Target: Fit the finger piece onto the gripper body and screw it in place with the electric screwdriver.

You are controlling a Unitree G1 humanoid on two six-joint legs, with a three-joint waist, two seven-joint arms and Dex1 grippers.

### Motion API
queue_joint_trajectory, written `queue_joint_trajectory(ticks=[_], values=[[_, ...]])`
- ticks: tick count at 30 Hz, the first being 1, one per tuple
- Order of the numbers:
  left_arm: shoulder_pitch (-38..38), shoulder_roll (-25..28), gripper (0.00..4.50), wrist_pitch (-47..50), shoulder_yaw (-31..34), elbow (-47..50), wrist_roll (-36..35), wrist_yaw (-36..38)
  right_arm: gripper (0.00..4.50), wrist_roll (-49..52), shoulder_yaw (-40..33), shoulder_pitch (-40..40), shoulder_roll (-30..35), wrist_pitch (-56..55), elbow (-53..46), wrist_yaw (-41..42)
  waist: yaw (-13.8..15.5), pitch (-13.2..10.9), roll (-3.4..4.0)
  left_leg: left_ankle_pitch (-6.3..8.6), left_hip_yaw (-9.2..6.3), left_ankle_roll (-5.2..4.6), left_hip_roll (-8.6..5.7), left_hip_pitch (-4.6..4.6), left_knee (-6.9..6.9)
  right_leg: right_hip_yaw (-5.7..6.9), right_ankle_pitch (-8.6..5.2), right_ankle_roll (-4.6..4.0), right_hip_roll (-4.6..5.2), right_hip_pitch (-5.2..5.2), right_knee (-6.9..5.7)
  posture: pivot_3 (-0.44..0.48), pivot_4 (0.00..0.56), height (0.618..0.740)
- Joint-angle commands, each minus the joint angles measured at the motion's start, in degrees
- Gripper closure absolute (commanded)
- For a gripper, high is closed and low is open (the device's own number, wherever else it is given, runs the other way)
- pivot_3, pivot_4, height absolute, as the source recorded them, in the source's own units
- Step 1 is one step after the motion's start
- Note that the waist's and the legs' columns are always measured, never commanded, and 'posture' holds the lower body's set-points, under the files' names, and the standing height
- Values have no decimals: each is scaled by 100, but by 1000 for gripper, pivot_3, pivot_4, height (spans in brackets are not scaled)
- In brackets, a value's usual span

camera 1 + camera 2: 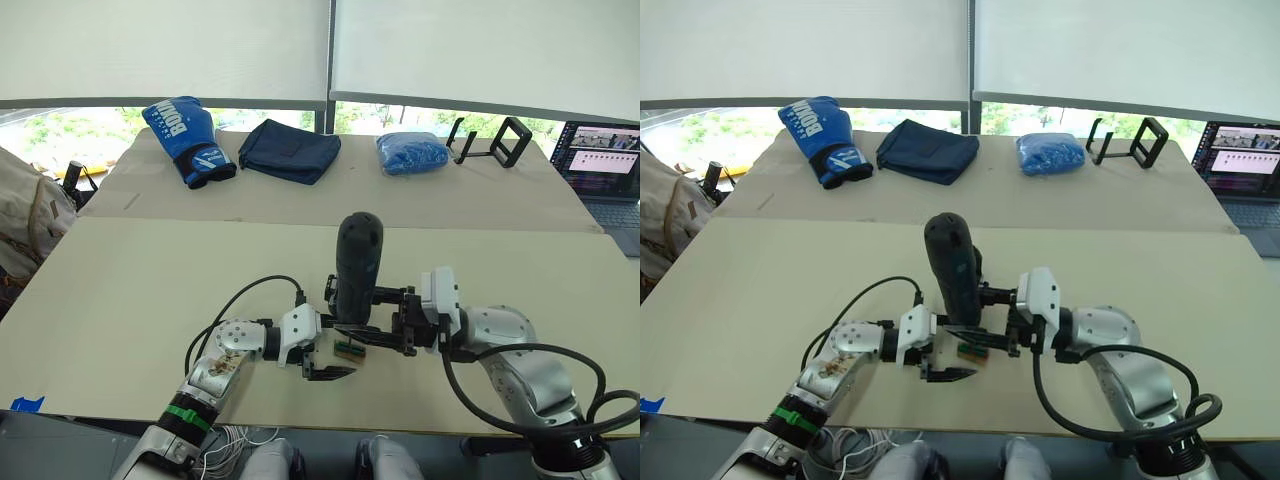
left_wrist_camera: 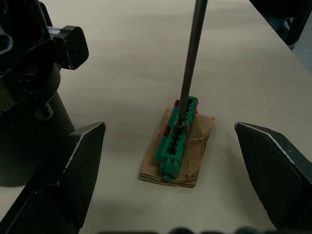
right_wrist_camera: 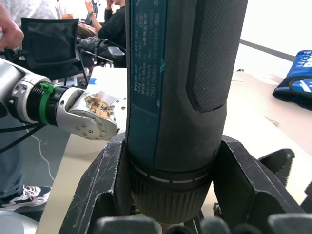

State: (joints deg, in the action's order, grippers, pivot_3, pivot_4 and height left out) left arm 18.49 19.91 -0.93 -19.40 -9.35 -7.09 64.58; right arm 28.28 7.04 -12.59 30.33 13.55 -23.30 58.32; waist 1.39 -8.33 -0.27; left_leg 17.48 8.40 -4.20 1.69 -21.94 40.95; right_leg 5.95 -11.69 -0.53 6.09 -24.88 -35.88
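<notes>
Right gripper (image 1: pixel 385 335) is clamping the electric screwdriver (image 1: pixel 358 262) low at its collar, upright, bit resting in the green block (image 2: pixel 176 139) between the left gripper's (image 1: pixel 330 372) spread fingers; looking rigid and top-heavy, so low grip suits it.

arms: silver-white, black cables | left forearm (image 1: pixel 187 412): green band | fingers (image 2: pixel 73 170): black
</notes>
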Motion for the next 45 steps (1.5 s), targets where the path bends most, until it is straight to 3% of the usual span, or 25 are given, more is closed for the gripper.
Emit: queue_joint_trajectory(ticks=[1, 15, 28, 36, 42, 45], values=[[-185, -19, 30, 163, -264, -202, 132, 9, 2535, 55, 13, 24, 83, 168, -162, -43, 0, 0, 0, 1, -1, -1, 0, 1, 0, 2, 0, 0, 0, 1, 0, 0, 150, 740], [-199, 142, 30, 137, 5, -57, -91, 66, 2535, 520, -318, -171, -178, -262, -351, 210, -31, 0, -1, 1, -1, -2, 0, -4, 0, 5, 0, 1, -1, -3, 0, 0, 150, 740], [-602, 793, 30, 338, 984, 976, -1567, 811, 2535, 1246, -610, -693, -16, 321, -687, 30, -128, -12, -2, -10, -3, 17, 5, -21, -8, 5, -2, -5, -1, -32, -13, 0, 150, 740], [-686, 1027, 30, 913, 1828, 1782, -2594, 702, 2535, 1768, -910, -965, 144, 760, -1097, -375, -85, -15, -4, -8, -7, 15, 3, -33, -2, 6, -1, -4, 5, -32, -3, 0, 150, 740], [-583, 1145, 30, 1072, 2157, 1661, -2663, 505, 2535, 2039, -1096, -1147, 231, 944, -1160, -606, -87, -15, -4, -10, -4, 17, 2, -31, -3, 12, -1, -4, -32, -30, -5, 0, 150, 740], [-471, 1139, 30, 557, 2002, 1139, -1946, 287, 2535, 2096, -1172, -1220, 284, 998, -1129, -663, -75, -16, -4, -10, -4, 17, 2, -32, -3, 8, -1, -4, -37, -30, -5, 0, 150, 740]])
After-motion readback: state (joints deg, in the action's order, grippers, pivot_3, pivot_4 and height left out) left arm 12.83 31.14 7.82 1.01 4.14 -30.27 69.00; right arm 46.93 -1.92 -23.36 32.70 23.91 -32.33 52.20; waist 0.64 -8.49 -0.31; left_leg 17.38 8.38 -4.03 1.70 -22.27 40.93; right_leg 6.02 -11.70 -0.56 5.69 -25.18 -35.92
